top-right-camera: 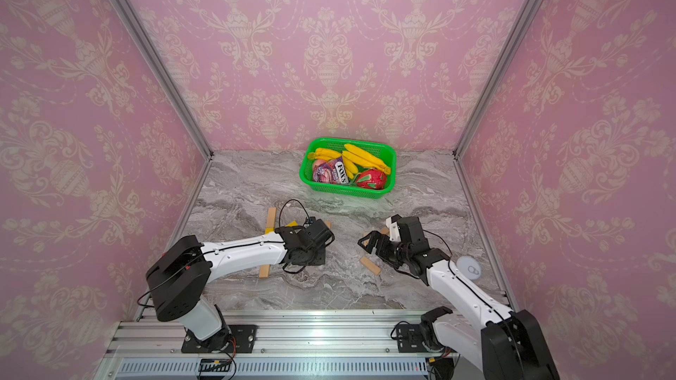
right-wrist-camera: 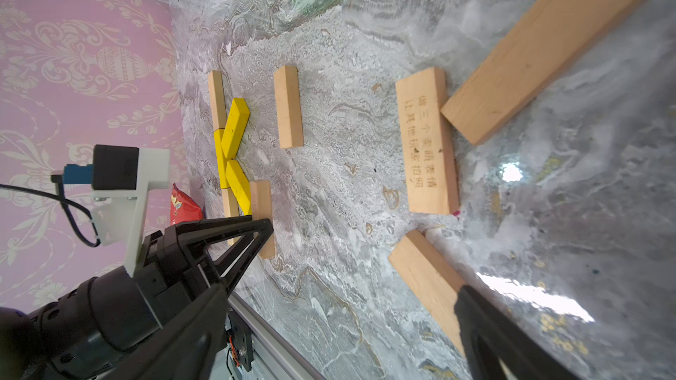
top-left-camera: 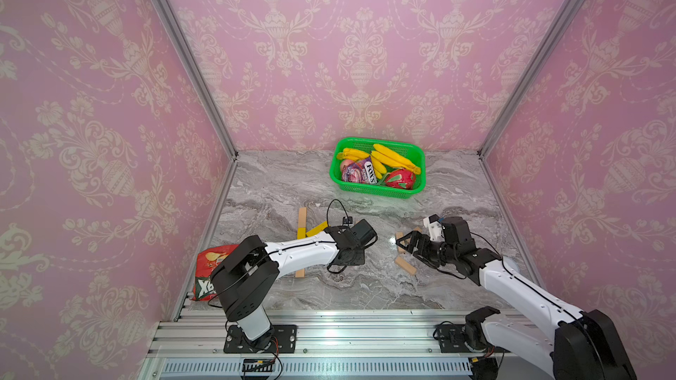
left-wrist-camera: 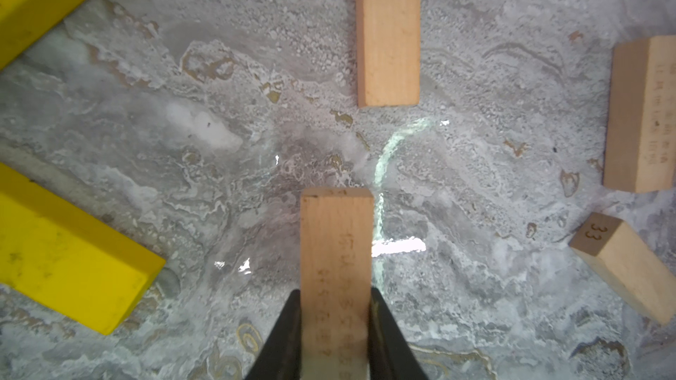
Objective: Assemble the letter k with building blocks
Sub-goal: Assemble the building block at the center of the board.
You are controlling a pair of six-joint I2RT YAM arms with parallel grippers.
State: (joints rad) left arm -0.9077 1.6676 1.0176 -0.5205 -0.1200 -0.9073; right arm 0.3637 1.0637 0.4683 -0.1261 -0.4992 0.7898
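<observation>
K on table: a finished letter K (right-wrist-camera: 223, 155) lies flat on the grey marble-patterned tabletop (right-wrist-camera: 347, 184). Its stem runs wood, yellow, wood, and both slanted arms are bright yellow.
Left gripper (left-wrist-camera: 335, 297): jaws clamped around the middle of a printed tan wooden bar (left-wrist-camera: 335, 235). The bar sits just beside the outer end of the near yellow arm (right-wrist-camera: 239, 186). Whether it touches the table cannot be told.
Right gripper (right-wrist-camera: 365, 257): jaws spread wide and holding nothing, low over three loose tan wooden bars (right-wrist-camera: 428, 140).
Lone tan wooden bar (right-wrist-camera: 289, 107): flat, roughly in line with the held bar, with a gap between them.
Step in hand: probably laying the stem of a second, all-wood K.
Next move: align the held bar with the lone bar, set it down and release it. Leave room for a middle bar. Do not nudge the yellow arm.
</observation>
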